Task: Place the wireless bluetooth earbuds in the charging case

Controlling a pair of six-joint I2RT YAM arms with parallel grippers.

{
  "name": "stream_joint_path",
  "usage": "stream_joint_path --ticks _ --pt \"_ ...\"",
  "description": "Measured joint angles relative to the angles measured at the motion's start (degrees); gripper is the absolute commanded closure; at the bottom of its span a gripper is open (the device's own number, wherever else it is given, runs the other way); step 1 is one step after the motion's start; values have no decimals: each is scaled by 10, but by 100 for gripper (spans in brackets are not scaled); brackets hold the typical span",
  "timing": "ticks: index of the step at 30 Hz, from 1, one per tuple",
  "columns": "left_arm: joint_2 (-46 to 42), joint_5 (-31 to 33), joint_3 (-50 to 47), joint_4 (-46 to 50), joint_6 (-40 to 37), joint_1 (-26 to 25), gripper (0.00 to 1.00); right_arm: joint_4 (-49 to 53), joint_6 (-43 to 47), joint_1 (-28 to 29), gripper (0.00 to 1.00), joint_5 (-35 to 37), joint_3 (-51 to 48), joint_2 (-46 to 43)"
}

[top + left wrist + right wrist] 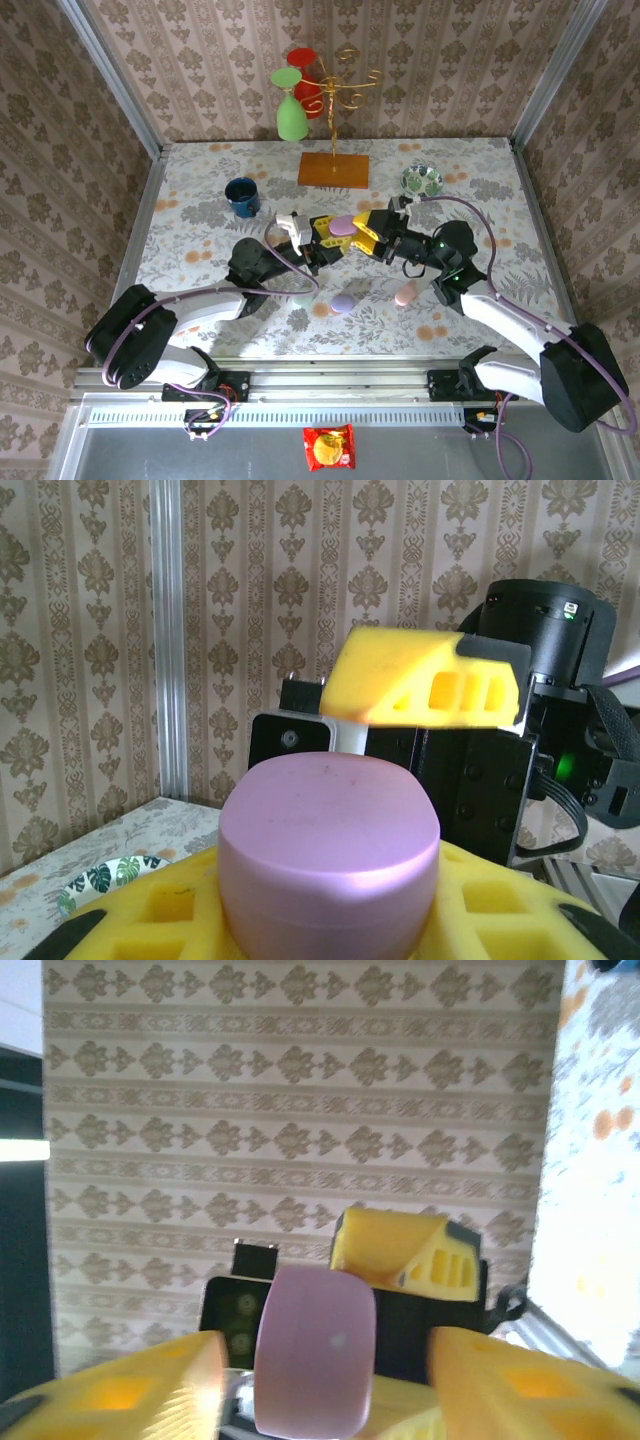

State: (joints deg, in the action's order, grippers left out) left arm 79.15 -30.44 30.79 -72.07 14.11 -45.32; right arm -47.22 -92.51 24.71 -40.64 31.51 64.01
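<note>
**Entry: charging case (330, 850).** Lilac, egg-shaped, lid shut, with a faint seam low on the shell in the left wrist view. It is held clear of the worktop (200, 250), near the centre and at mid-depth, where the two arms meet. Its contents are hidden by the shut lid.

**Left hand (328, 230).** It is clamped on the charging case, with the yellow pads set against its lower part.

**Right hand (366, 232).** The jaws are apart. In the right wrist view the case is seen between them with a gap at the right side, so no grip is judged there.

**Step in hand.** The case is judged to be presented for opening. No earbud is judged seated yet, so the task is placed at an early stage.

**Next move.** The lid has to be parted from the base. A steady hold by the left hand is called for, with the right hand closed on the upper half alone, above the seam. The smooth, rounded shell is judged likely to slip or turn if it is pinched off-centre.

**Earbuds.** They are too small to be picked out against the flowered cover, so their place cannot be told.

**Other containers.**
- Lilac case (342, 302): on the near worktop, at the centre, shut.
- Pink case (405, 294): just to the right of the lilac case, shut.
- Blue cup (242, 196): far left, with a dark interior; its contents cannot be told.
- Patterned dish (421, 180): far right; nothing is made out in it.
- Green goblet (291, 118) and red goblet (305, 60): hung on a wire stand (334, 170) at the far edge.
</note>
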Motion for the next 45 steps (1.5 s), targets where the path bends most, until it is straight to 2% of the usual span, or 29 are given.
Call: stream_joint_path --ticks 5,8,12,17,21,31,38,45 --pt "0 -26 -4 0 0 14 71 201 152 -23 20 19 39 -65" --pt "0 -53 -16 0 0 28 71 348 296 -24 16 56 94 -95" --pt "0 -88 -23 3 0 40 71 488 487 -21 12 97 157 -100" --pt "0 -117 -23 5 4 42 71 567 680 17 10 129 182 -97" --pt "0 -129 -23 5 14 42 71 576 775 54 9 144 179 -100" --pt "0 -133 -23 5 29 42 71 562 862 94 10 183 152 -116" --pt "0 -138 -23 5 29 37 71 543 862 95 10 229 147 -114" --pt "0 -137 -23 6 29 34 71 532 848 97 10 244 146 -112"
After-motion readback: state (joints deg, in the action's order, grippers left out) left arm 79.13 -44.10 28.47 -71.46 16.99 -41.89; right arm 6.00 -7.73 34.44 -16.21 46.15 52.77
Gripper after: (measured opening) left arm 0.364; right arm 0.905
